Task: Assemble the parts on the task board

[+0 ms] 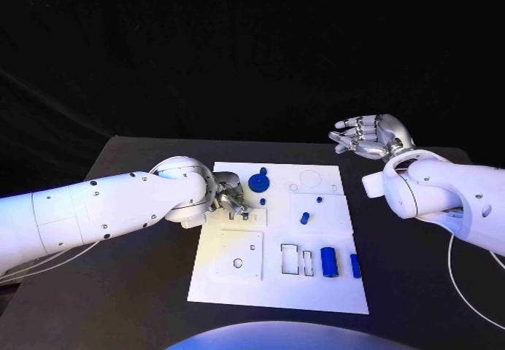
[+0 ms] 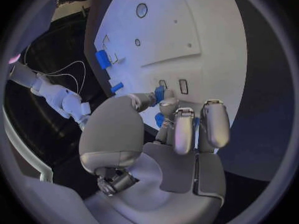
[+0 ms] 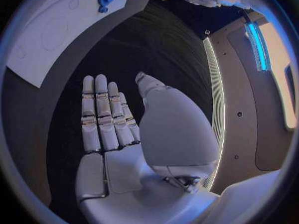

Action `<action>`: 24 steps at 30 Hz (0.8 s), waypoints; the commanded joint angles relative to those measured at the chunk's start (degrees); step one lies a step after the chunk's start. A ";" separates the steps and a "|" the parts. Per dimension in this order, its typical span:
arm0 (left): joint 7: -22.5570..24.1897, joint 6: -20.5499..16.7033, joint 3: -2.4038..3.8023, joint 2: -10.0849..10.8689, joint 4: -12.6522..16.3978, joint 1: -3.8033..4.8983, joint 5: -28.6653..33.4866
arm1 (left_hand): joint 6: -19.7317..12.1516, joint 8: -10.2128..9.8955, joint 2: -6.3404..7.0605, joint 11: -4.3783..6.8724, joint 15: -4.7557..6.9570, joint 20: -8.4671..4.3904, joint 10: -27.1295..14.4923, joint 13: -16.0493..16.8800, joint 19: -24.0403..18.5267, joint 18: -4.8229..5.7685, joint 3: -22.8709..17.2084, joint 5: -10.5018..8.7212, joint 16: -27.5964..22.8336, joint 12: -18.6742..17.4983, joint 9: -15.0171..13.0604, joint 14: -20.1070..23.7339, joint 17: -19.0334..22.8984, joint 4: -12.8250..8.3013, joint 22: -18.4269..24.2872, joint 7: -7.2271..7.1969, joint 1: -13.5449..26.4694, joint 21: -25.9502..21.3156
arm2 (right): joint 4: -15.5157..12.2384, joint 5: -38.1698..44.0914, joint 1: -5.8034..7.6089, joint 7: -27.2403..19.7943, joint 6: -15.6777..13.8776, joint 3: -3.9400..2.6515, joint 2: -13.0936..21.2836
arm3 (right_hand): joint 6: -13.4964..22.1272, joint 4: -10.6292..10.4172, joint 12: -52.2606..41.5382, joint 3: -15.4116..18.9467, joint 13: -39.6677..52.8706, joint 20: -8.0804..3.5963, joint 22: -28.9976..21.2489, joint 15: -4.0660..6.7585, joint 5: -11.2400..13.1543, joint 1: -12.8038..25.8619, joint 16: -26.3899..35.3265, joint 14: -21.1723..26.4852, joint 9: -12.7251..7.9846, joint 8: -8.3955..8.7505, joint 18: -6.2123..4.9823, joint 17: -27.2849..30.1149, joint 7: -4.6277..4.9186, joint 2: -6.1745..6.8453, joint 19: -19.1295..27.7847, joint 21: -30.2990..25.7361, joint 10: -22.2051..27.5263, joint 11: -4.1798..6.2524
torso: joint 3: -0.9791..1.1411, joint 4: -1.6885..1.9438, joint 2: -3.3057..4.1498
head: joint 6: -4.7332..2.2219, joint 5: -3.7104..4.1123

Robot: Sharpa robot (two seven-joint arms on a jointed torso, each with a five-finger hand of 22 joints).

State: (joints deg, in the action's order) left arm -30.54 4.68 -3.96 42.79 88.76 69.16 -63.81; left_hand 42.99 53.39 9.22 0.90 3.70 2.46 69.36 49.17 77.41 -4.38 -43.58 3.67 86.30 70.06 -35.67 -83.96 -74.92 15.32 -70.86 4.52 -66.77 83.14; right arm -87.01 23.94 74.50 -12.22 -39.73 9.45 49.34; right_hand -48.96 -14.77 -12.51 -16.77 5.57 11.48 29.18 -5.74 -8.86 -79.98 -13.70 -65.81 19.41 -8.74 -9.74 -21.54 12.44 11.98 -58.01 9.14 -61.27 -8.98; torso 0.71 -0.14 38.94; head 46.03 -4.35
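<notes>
**Left robot hand on a small blue part at the board's left edge; right robot hand held free past the far right corner**

The task board (image 1: 279,292), a white plate, is seen lying in the middle of the black bench (image 1: 105,292). Nearest on the board, toward its right edge, two blue cylinders are laid side by side: a thicker one (image 1: 329,261) and a thinner one (image 1: 356,265), just beside two narrow rectangular slots (image 1: 290,259). A square raised plate with a small hole (image 1: 240,255) is set to the left of the slots. Farther in, near the board's middle, a small blue peg (image 1: 304,217) is found, and a tiny blue dot-like part (image 1: 318,198) lies a little beyond it.

At the board's left edge, about halfway along, the left robot hand (image 1: 230,198) is lowered onto the board. In the left wrist view its fingers (image 2: 184,129) are curled down and closed around a small blue part (image 2: 159,93), pinched between the thumb and the fingertips just beside two small rectangular openings; a second bit of blue (image 2: 159,119) is glimpsed under the fingers, and whether it belongs to the same part cannot be told.

Just beyond that hand, a blue gear-like round part (image 1: 259,182) is seen at the board's far left area, with faint circular outlines (image 1: 311,177) to its right.

Past the board's far right corner, over the bench's far right edge, the right robot hand (image 1: 368,135) is held up, well apart from the board. In the right wrist view its fingers (image 3: 102,114) are stretched out straight and nothing is held.
</notes>
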 commanded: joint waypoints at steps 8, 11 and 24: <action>0.23 1.79 -0.04 -0.17 0.12 -0.14 -1.93 | 1.44 0.30 -0.01 -0.03 0.37 0.08 0.60 -0.02 0.46 0.36 -10.32 0.21 0.36 -0.29 -1.04 -3.79 -6.45 -9.75 -0.17 -1.27 0.68 0.28 | -0.17 1.53 -0.03 0.03 1.29 -0.01 0.11 | 0.19 0.01 0.20 0.32 -0.11 0.30 -0.10 -0.01 0.04 0.20 0.42 0.35 -0.09 0.35 -0.56 0.10 0.72 -0.08 0.02 -0.34 0.17 -0.12 | -0.02 0.01 -0.03 | 0.08 0.16; 0.22 2.06 -0.05 -0.17 0.20 -0.18 -2.07 | 1.48 0.33 0.02 0.00 0.40 0.05 0.65 -0.06 0.51 0.37 -10.45 0.24 0.36 -0.31 -1.08 -3.80 -6.45 -9.83 -0.23 -1.29 0.78 0.30 | -0.17 1.54 -0.03 0.03 1.32 -0.01 0.12 | 0.19 0.01 0.18 0.37 -0.17 0.32 -0.19 -0.04 0.04 0.25 0.50 0.39 -0.10 0.37 -0.56 0.12 0.73 -0.09 0.06 -0.41 0.18 -0.14 | -0.04 0.01 0.00 | 0.13 0.06; 0.14 3.08 -0.10 -0.38 0.05 -0.72 -2.23 | 1.50 0.36 0.16 0.05 0.45 0.00 0.66 -0.28 0.57 0.39 -10.70 0.29 0.35 -0.44 -1.13 -3.80 -6.44 -10.03 -0.30 -1.33 0.96 0.32 | -0.18 1.74 -0.04 0.14 1.67 -0.01 0.13 | 0.20 -0.06 0.13 0.57 -0.37 0.42 -0.48 -0.13 0.04 0.46 0.79 0.57 -0.14 0.45 -0.55 0.19 0.78 -0.16 0.20 -0.62 0.27 -0.20 | -0.05 0.01 0.01 | 0.28 -0.04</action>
State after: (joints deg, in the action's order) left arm -30.52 6.30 -3.95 42.56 88.86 68.67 -65.58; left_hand 43.79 53.36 9.82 0.81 3.77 2.46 69.64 48.97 77.41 -4.39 -43.75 3.67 86.30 69.85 -36.86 -84.04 -74.92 15.47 -71.05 3.85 -65.84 83.14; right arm -87.10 24.83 74.49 -12.05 -39.15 9.45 49.48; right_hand -48.96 -14.83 -12.51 -16.49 5.25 11.69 28.75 -5.95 -8.86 -79.98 -13.24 -65.60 19.36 -8.52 -9.74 -21.43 12.43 11.98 -57.80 8.71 -61.27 -8.98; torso 0.68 -0.10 38.93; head 46.28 -4.38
